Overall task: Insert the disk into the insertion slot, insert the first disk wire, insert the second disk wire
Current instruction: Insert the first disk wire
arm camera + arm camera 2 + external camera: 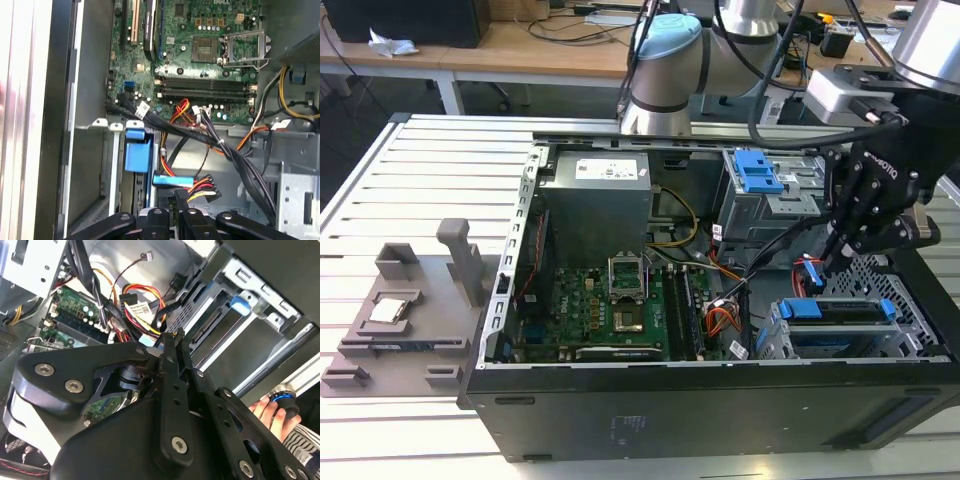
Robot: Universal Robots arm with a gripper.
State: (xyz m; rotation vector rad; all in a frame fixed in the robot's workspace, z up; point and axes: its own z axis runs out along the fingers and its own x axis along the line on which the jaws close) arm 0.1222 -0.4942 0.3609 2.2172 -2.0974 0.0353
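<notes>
The disk (835, 312), silver with a bright blue carrier bracket, lies inside the insertion slot (772, 338), the low grey cage at the case's corner on the exterior view's right. Its blue bracket (137, 155) also shows in the first wrist view. My black gripper (828, 255) hangs just above the cage's far end, with fingers drawn together on a flat blue wire plug (172, 180) (810, 272). The pinched fingertips (174, 337) show in the second wrist view. A black plug with yellow and red wires (202, 192) lies right beside the blue one.
The open computer case holds a green motherboard (610, 300), a grey power supply (595, 195) and a taller bay with a blue ribbed latch (757, 170). Thick black cable bundles (235, 155) cross near the gripper. A person's hand (267, 407) is near the case. A grey fixture (400, 310) sits at the exterior view's left.
</notes>
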